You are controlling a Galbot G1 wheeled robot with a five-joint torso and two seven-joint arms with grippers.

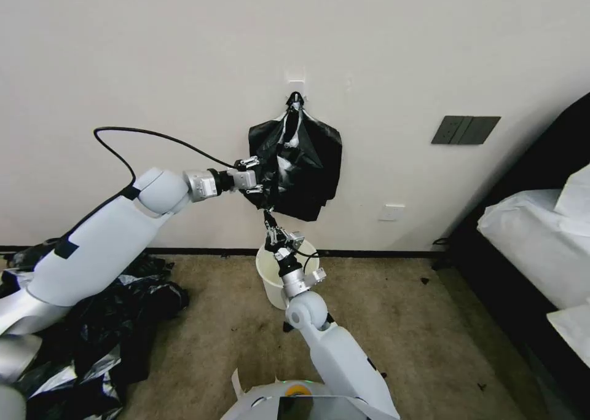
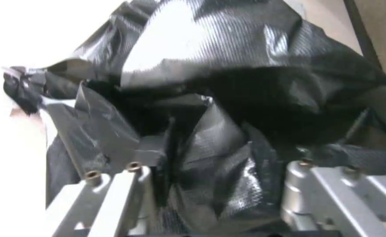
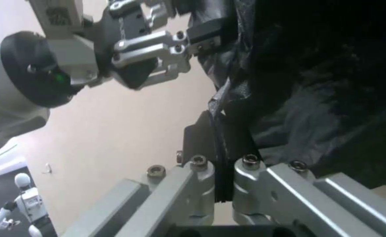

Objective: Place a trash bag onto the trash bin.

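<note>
Currently the bag (image 1: pixel 304 162) hangs from a hook (image 1: pixel 295 98) on the wall (image 1: pixel 153 51), directly above the bin (image 1: pixel 270 275), which stands on the carpet (image 1: pixel 418 328) against the wall. Your left hand (image 1: pixel 263 175) is at the bag's left edge with its jaws spread and film bunched between them; in the left wrist view the folds (image 2: pixel 219 154) fill the gap without being pinched. Your right hand (image 3: pixel 221 164) reaches up from below and is clenched on a thin fold at the bag's lower edge, the pads nearly meeting on the film. Treat the bag as very light, limp and slick: judged from the glossy creases, it will slide through a loose pinch and will stretch or tear if pulled hard against the hook. Take hold at a gathered edge, several layers thick, not a single sheet, and keep the two holds apart so that the mouth can be opened over the bin's rim. Expect no stiffness; the film will drape and cling. No brand, label or readable writing shows on the bag or the bin. A patch (image 3: pixel 57 14) on the left arm's wrist, seen in the right wrist view, is too blurred to read.
</note>
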